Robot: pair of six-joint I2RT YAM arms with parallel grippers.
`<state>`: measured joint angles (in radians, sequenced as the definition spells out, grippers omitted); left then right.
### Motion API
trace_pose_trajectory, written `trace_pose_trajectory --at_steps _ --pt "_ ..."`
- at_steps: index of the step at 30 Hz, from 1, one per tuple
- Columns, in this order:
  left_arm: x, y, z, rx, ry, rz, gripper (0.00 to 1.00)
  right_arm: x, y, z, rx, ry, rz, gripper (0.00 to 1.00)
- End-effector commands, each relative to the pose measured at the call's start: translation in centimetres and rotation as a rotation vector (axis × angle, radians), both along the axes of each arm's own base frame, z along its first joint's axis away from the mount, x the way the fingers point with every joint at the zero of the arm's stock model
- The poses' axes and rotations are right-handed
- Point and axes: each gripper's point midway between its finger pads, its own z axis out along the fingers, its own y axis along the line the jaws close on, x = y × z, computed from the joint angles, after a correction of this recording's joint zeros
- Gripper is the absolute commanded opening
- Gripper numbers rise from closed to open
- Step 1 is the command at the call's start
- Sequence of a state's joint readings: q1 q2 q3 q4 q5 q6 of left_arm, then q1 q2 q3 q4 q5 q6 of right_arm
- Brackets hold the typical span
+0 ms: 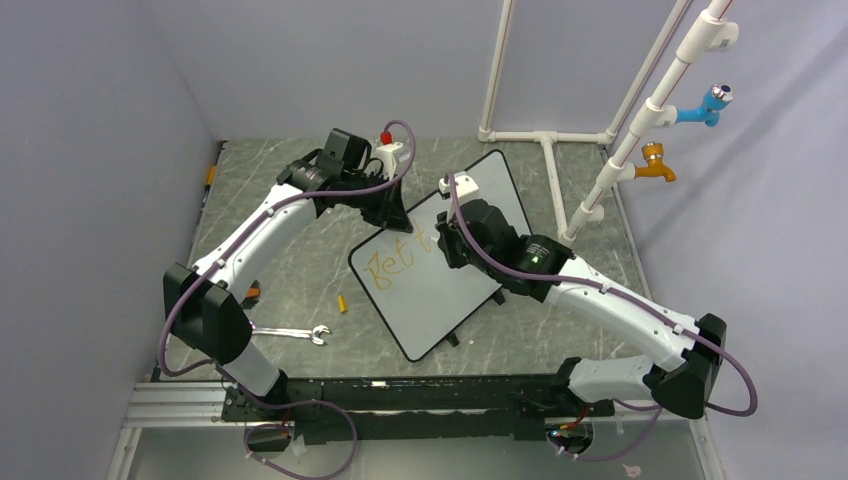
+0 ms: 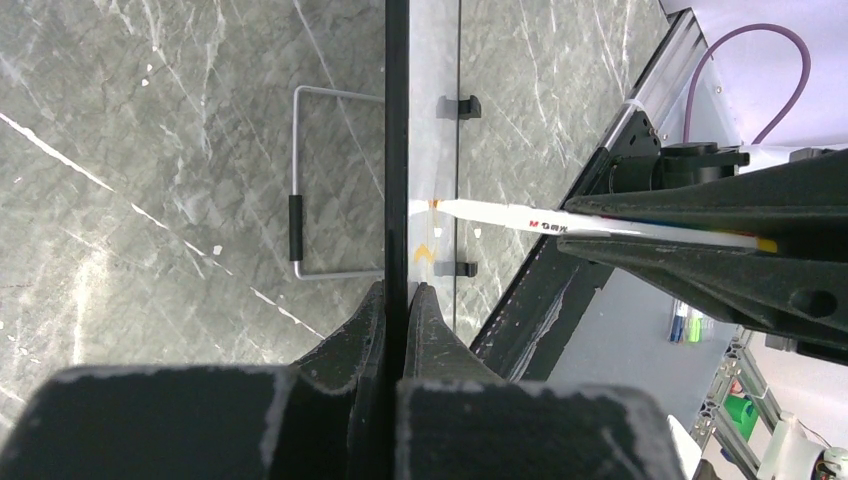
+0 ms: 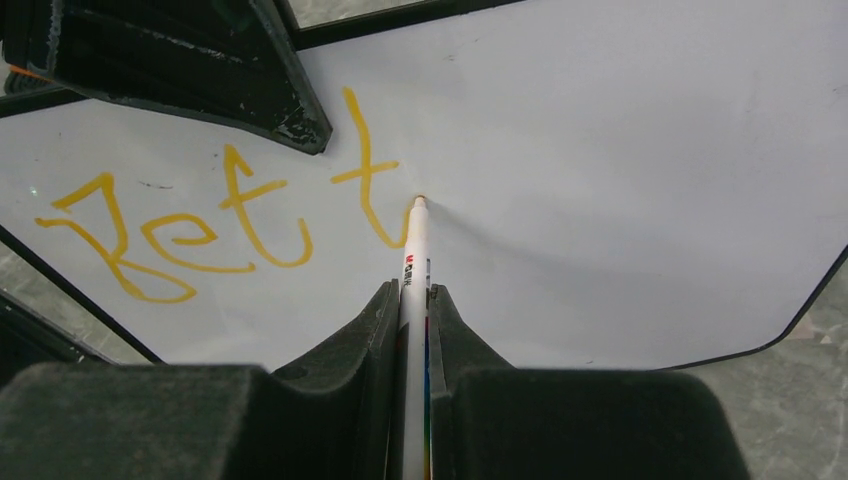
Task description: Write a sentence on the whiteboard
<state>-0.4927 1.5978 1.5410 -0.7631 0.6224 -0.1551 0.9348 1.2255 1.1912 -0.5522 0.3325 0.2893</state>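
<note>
Quick status from my remote seat. The whiteboard (image 1: 440, 305) stands propped up at a slant mid bench (image 1: 281, 148), turned diagonal, one corner toward the arm bases and one toward the back wall.

The left end effector (image 1: 396, 214) is closed tight on the board's far-left edge. On the left wrist cam, the fingers (image 2: 372, 320) pinch the black frame from both sides with no gap, and the board shows edge-on.

The right end effector (image 3: 412, 296) is narrow, closed on a white marker (image 3: 413, 240) that runs straight out between the fingers. It hangs over the board's middle, just beside the left one. The tip touches the board right at the foot of the last stroke.

The sentence (image 3: 250, 212) is orange and reads approx "Bet t", so one t next to the e, a small gap, then a taller t. It's on the left half of the board; the rest is blank white.

Other stuff on the bench: a wrench (image 1: 290, 333) near the left arm's base and a small orange bit (image 1: 342, 304) just off the board's left edge, not touching. At back right there's a white pipe frame (image 1: 560, 190) w/ a blue tap (image 1: 708, 105) and an orange tap (image 1: 655, 163).
</note>
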Motion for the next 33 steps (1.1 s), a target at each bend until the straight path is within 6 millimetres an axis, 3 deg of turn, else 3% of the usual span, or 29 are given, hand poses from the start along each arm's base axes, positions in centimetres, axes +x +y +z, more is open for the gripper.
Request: trace_pose_trajectory --at_steps 1,33 --pt "2.9 2.6 0.2 0.135 -0.194 0.071 0.0 0.9 -0.8 3.2 0.068 -0.081 -0.028 0.0" --pt "3.0 2.7 0.1 0.143 -0.197 0.074 0.0 0.9 -3.4 3.5 0.186 -0.077 -0.001 0.0"
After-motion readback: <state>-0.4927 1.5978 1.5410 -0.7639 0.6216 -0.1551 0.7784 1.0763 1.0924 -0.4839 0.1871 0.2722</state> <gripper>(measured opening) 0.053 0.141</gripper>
